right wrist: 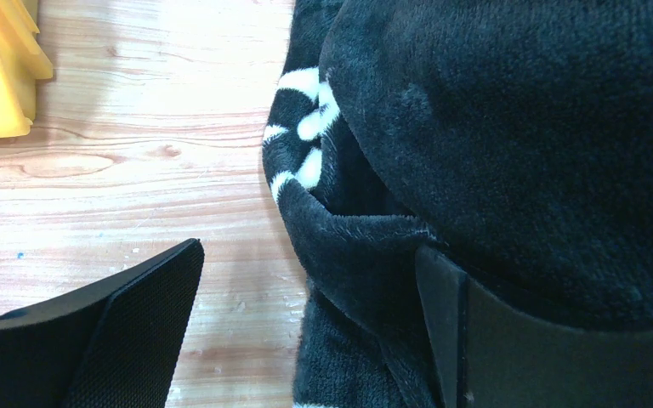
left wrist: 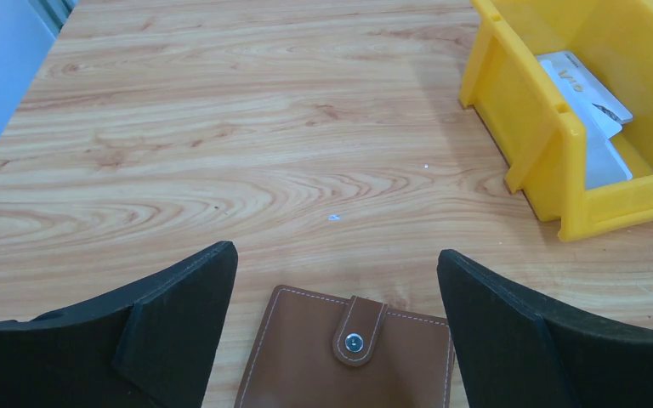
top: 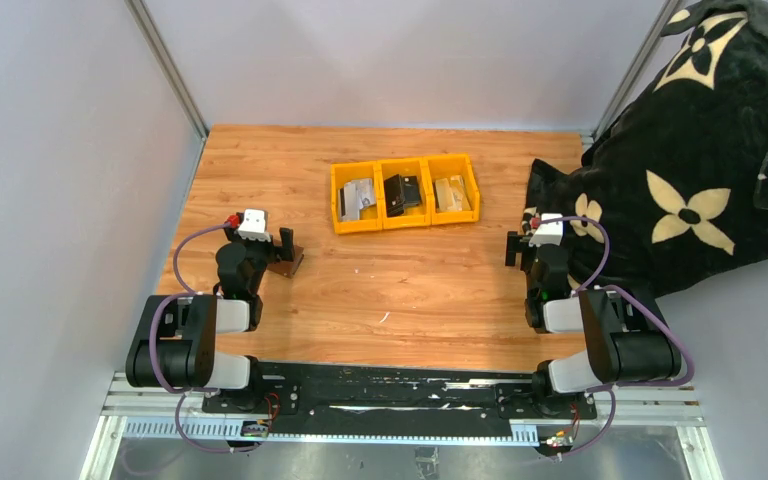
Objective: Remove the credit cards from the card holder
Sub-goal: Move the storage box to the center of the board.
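The card holder is a brown wallet, folded shut with a snap tab, flat on the wood table; it also shows in the top view. My left gripper is open and hangs over it, a finger on each side, not touching. In the top view the left gripper sits at the table's left. Credit cards lie in the yellow bin: silvery ones, a black one, a tan one. My right gripper is open and empty beside a black blanket.
The yellow three-compartment bin stands at the table's middle back; its left wall is to the right of my left gripper. A black blanket with cream flowers covers the right edge. Grey walls enclose the left and back.
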`<action>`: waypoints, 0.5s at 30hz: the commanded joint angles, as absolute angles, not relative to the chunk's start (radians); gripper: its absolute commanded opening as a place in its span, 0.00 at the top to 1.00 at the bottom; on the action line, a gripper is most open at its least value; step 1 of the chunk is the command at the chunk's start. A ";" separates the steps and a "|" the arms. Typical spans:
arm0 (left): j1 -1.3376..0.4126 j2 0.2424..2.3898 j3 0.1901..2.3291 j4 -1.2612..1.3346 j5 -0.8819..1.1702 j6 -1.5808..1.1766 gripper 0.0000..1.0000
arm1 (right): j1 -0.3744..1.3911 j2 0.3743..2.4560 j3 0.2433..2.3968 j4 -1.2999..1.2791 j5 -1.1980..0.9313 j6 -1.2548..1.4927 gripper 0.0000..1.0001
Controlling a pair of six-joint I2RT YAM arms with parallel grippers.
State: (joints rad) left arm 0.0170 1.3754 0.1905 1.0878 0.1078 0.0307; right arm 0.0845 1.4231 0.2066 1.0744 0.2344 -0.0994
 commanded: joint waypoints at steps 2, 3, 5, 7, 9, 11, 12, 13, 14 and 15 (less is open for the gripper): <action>0.014 1.377 0.190 1.096 0.092 0.044 0.00 | 0.069 1.430 0.215 1.085 0.235 -0.112 0.02; 0.014 1.376 0.189 1.097 0.093 0.044 0.00 | 0.070 1.430 0.214 1.085 0.235 -0.112 0.02; 0.013 1.375 0.189 1.096 0.094 0.044 0.00 | 0.069 1.430 0.215 1.085 0.236 -0.112 0.02; 0.013 1.376 0.189 1.095 0.094 0.044 0.00 | 0.069 1.430 0.216 1.084 0.235 -0.112 0.02; 0.012 1.377 0.192 1.093 0.092 0.044 0.00 | 0.069 1.431 0.216 1.082 0.235 -0.112 0.02; 0.013 1.376 0.190 1.093 0.093 0.044 0.00 | 0.069 1.429 0.216 1.081 0.234 -0.112 0.02; 0.012 1.374 0.188 1.099 0.095 0.045 0.00 | 0.069 1.428 0.215 1.084 0.236 -0.112 0.02; 0.014 1.373 0.184 1.112 0.100 0.048 0.00 | 0.073 1.418 0.217 1.084 0.269 -0.109 0.02; 0.016 1.353 0.184 1.104 0.095 0.043 0.00 | 0.078 1.384 0.232 1.036 0.317 -0.100 0.02; 0.020 1.322 0.203 1.032 0.092 0.038 0.00 | 0.084 1.338 0.274 0.930 0.344 -0.089 0.02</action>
State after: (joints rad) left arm 0.0170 1.3743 0.1905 1.0882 0.1078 0.0311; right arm 0.0845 1.4197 0.2070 1.0683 0.2428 -0.0986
